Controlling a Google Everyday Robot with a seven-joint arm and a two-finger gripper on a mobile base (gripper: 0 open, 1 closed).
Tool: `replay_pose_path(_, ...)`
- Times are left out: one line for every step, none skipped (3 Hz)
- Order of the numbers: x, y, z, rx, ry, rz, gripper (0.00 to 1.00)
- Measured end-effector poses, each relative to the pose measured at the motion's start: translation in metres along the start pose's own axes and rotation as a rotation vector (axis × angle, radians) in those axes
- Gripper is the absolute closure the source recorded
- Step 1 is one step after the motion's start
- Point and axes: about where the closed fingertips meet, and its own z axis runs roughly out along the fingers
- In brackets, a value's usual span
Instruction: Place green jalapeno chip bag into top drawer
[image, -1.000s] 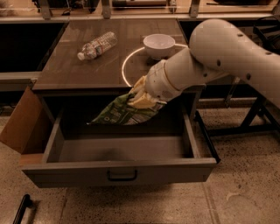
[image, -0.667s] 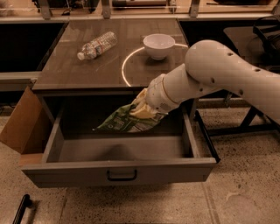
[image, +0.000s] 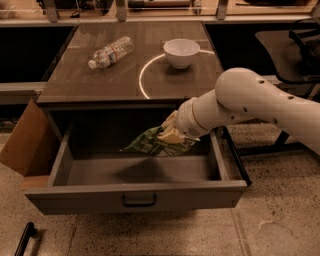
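The green jalapeno chip bag (image: 148, 143) is a crumpled green foil bag in the air just above the floor of the open top drawer (image: 135, 199). My gripper (image: 169, 135) is opening at the bag's right end, inside the drawer's opening towards its right side. The white arm reaches in from the right. The drawer is pulled fully out, grey, with a dark pull handle (image: 139, 201) at the centre of its front panel. The bag's shadow falls on the drawer floor below it.
On the brown tabletop (image: 100, 80) lie a clear plastic water bottle (image: 111, 51) at back left and a white bowl (image: 181, 52) at back centre. A cardboard flap (image: 22, 142) stands left of the drawer. A dark bar (image: 22, 239) lies on the floor at lower left.
The arm has come down and forward, carrying the bag from the table's front edge lower into the drawer opening. The grip on the bag is now opening.
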Motion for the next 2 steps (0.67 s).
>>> replay_pose_path(0.008,-0.005,-0.002,0.023,-0.004,0.019,0.12)
replay_pose_path(0.013,-0.01,-0.017,0.047,-0.026,0.029,0.0)
